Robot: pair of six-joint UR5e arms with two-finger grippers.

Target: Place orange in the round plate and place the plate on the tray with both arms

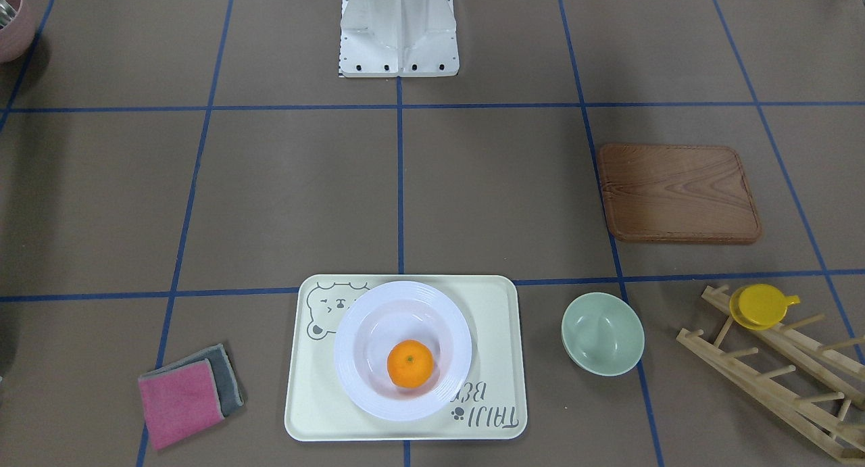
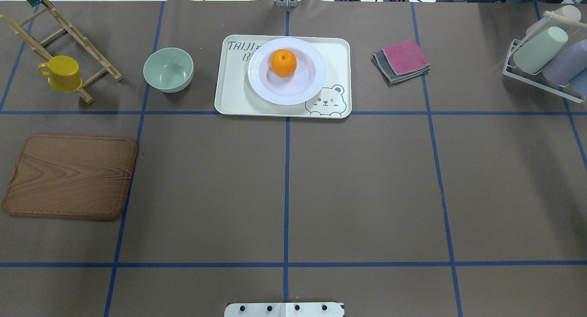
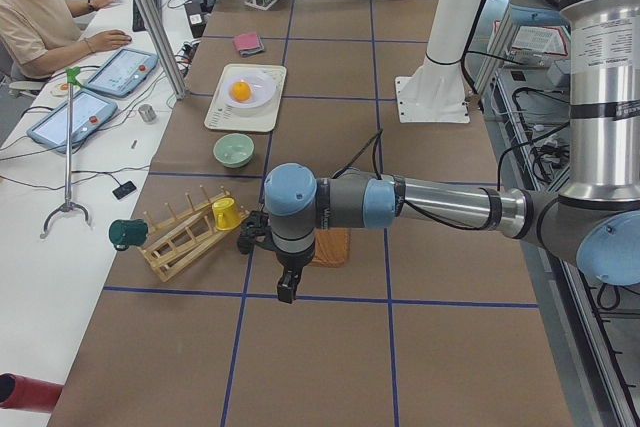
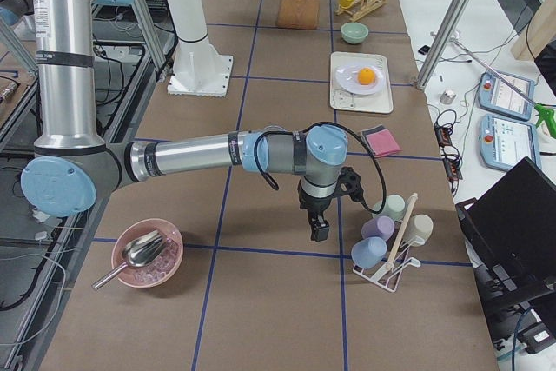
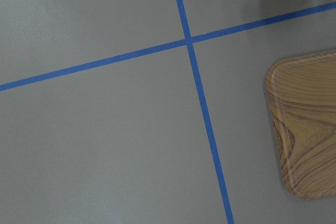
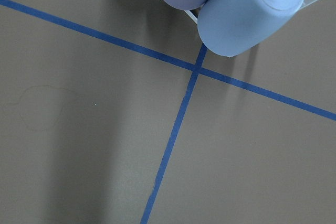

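- Cloth point(image 1: 182, 399) lies by the table's point(image 1: 290, 197) near edge, left of the tray point(image 1: 497, 318) and apart from it.
- Plate point(image 1: 351, 372) sits mid-tray with the orange point(image 1: 410, 363) in its well; the task looks done.
- Plate seems stiff, glossy and breakable: grip opposite sides of its ridged rim. The orange may roll.
- Bowl point(image 1: 601, 333) stands near the tray's right edge; open table lies behind the tray.
- Right gripper point(image 4: 318, 228) and left gripper point(image 3: 287, 287) hang well apart from the tray; I cannot tell how their fingers stand.

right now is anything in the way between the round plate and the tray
Nothing visible does: the round plate already sits on the tray with the orange in it. The green bowl stands beside the tray, apart from it.
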